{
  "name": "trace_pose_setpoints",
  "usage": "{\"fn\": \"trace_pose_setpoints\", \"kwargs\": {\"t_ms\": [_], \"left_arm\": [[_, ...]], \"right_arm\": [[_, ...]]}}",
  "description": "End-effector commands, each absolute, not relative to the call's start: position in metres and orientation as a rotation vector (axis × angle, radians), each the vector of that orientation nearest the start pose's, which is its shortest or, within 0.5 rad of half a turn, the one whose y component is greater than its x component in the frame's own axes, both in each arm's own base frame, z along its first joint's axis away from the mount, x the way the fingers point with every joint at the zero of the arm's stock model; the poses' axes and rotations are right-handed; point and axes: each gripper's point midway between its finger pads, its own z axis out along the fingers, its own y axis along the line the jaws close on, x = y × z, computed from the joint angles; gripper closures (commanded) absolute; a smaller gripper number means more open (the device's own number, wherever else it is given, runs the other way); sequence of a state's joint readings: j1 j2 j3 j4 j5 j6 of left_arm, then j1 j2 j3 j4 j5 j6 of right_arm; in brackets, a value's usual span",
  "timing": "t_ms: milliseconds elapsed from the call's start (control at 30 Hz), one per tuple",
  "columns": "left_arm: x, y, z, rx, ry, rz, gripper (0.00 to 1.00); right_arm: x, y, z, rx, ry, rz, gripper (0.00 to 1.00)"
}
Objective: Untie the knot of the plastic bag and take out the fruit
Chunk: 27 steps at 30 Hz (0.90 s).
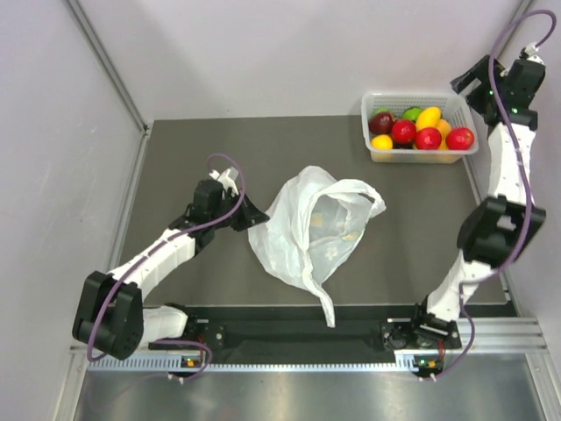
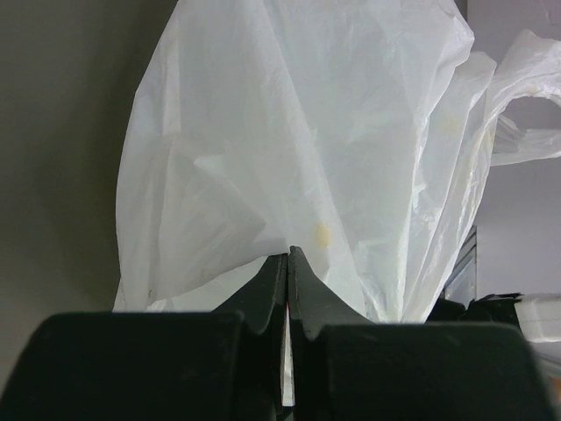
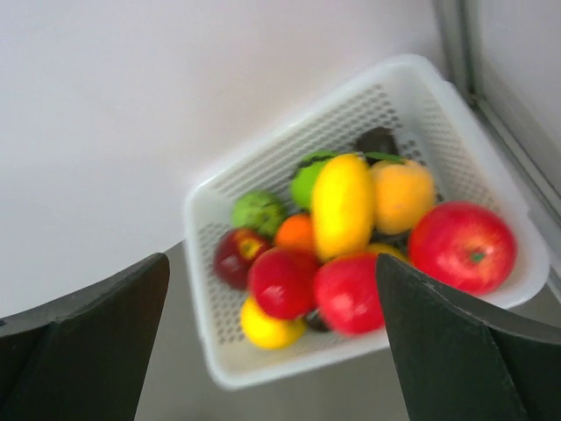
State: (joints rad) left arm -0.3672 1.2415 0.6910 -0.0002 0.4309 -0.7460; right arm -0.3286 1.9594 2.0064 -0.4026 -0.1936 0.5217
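Now, plastic bag (image 1: 307, 232): mid-worktop, untied, mouth gaping toward the far right corner, apparently empty.
Basket (image 1: 421, 95): far right corner, well apart from the bag.
Fruit (image 1: 429, 138): heaped in the basket.
Left fingers (image 2: 267, 289): clenched on the bag's left edge; bag lies to their right, nearer arm.
Right fingers (image 3: 88, 342): released, empty, over the basket.
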Motion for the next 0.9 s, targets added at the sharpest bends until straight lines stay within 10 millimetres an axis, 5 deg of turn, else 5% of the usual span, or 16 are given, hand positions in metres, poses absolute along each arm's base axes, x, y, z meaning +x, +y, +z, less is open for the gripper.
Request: {"fn": "trace_pose_setpoints", "kwargs": {"t_ms": [0, 33, 67, 100, 133, 200, 233, 267, 300, 333, 500, 633, 867], "left_arm": [[0.305, -0.217, 0.172, -0.082, 2.151, -1.065, 0.95], [0.307, -0.217, 0.175, -0.08, 2.144, -1.06, 0.91], [0.31, -0.218, 0.179, -0.064, 2.137, -1.056, 0.88], [0.312, -0.218, 0.183, -0.055, 2.129, -1.051, 0.84], [0.313, -0.218, 0.186, -0.049, 2.122, -1.048, 0.78], [0.316, -0.219, 0.197, -0.023, 2.094, -1.047, 0.52], [0.317, -0.219, 0.202, -0.014, 2.084, -1.043, 0.43], [0.319, -0.219, 0.213, -0.005, 2.058, -1.043, 0.14], [0.32, -0.218, 0.217, 0.003, 2.047, -1.033, 0.01], [0.32, -0.218, 0.223, 0.014, 2.031, -1.031, 0.01], [0.31, -0.217, 0.257, 0.089, 1.962, -1.037, 0.01], [0.291, -0.214, 0.281, 0.149, 1.899, -1.059, 0.01], [0.244, -0.201, 0.33, 0.258, 1.735, -1.069, 0.01]], "right_arm": [[0.493, -0.063, 0.438, 0.336, 1.616, 0.382, 0.0], [0.483, -0.05, 0.414, 0.313, 1.675, 0.404, 0.0], [0.457, -0.028, 0.432, 0.221, 1.649, 0.402, 0.0], [0.442, -0.015, 0.425, 0.187, 1.676, 0.416, 0.0], [0.431, -0.005, 0.398, 0.181, 1.733, 0.431, 0.0], [0.39, 0.027, 0.407, 0.063, 1.703, 0.468, 0.0], [0.379, 0.033, 0.38, 0.07, 1.749, 0.491, 0.0], [0.366, 0.041, 0.376, 0.062, 1.745, 0.517, 0.01], [0.338, 0.051, 0.388, 0.036, 1.695, 0.56, 0.0], [0.327, 0.057, 0.368, 0.044, 1.725, 0.592, 0.0], [0.246, 0.09, 0.376, -0.096, 1.618, 0.708, 0.0], [0.202, 0.102, 0.383, -0.183, 1.577, 0.732, 0.0], [0.161, 0.119, 0.386, -0.294, 1.527, 0.774, 0.0]]}}
